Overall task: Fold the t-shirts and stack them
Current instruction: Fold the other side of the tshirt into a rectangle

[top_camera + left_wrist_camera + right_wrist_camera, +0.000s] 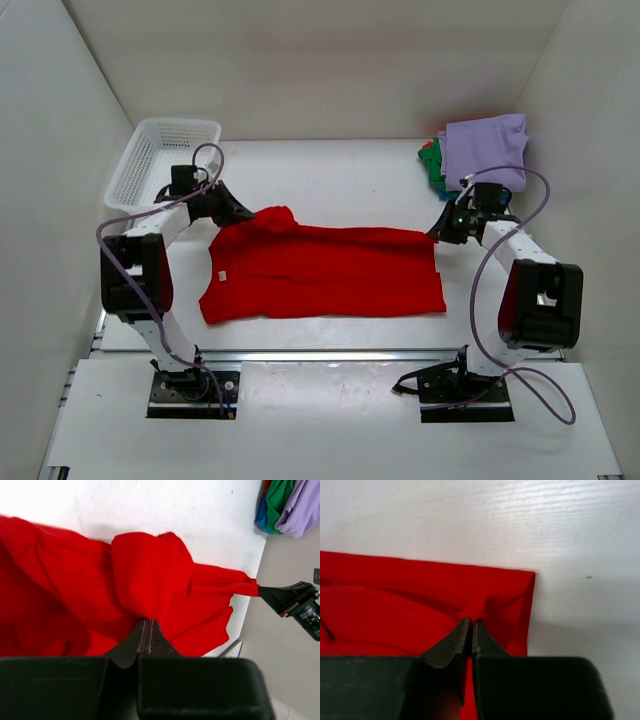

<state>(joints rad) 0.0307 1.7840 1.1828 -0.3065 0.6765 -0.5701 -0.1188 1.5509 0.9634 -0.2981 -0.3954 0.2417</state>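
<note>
left gripper [241, 212]: pinching red t-shirt [320, 275], far-left edge
right gripper [438, 235]: clamped on its far-right corner
red t-shirt: centre, far edge slack
step: we bring both ends level to near hem, even tension
stack: lavender t-shirt [487, 148] pile, far right

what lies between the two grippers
The red t-shirt, its far edge running from the left gripper to the right gripper, both pinching it; clearest in the top view.
</note>
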